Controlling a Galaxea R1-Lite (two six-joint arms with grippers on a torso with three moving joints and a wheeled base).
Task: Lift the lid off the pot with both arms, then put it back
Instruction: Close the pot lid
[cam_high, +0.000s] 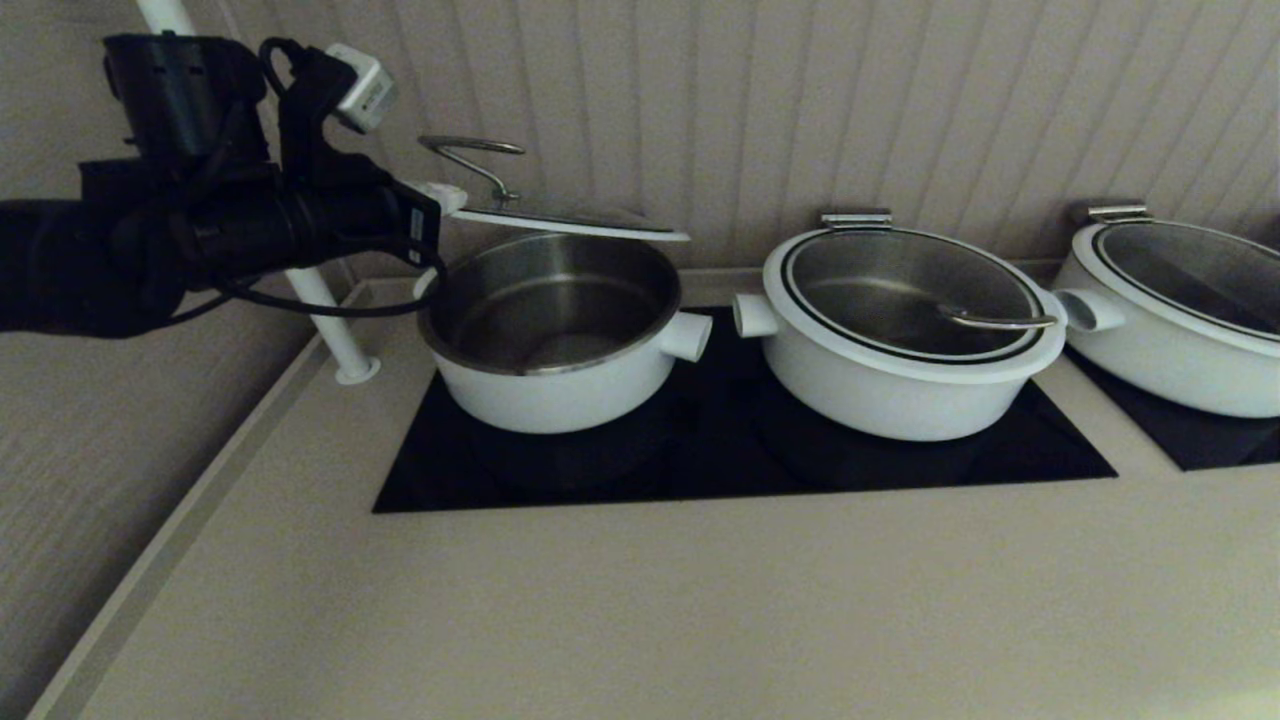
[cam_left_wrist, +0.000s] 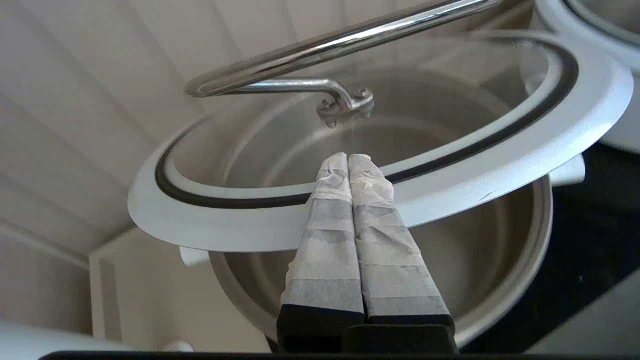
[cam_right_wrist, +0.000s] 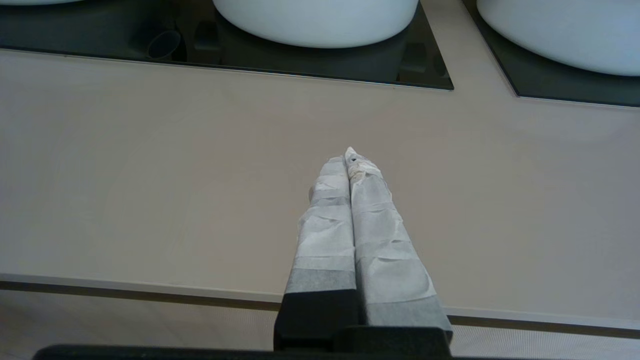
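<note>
One gripper alone touches the lid here: the left gripper (cam_left_wrist: 348, 159) has its taped fingers pressed together on the near rim of the lid (cam_high: 570, 221), which hangs in the air just above the open pot (cam_high: 555, 335). From the gripper, the lid stretches away as a flat disc, its wire handle (cam_high: 472, 152) rising just past the fingertips and its far edge reaching out over the pot's far wall. The pot sits directly below and ahead of the gripper on the black cooktop (cam_high: 720, 470).

The right gripper (cam_right_wrist: 350, 159), fingers together on nothing, hangs low over the bare desk (cam_right_wrist: 150, 175), well short of the pots and taking no share of the weight.

The main risk, as I judge it, is the one-edge contact. The whole lid turns on its hinge, so any jerk could make it slide off the taped fingers and swing down onto the steel rim. In lowering, the lid may come down hard on the pot wall, or nudge the pot. The lidded pot (cam_high: 900, 340) stands close beyond the lid's far side, so a sideways swing of the arm could knock it.
</note>
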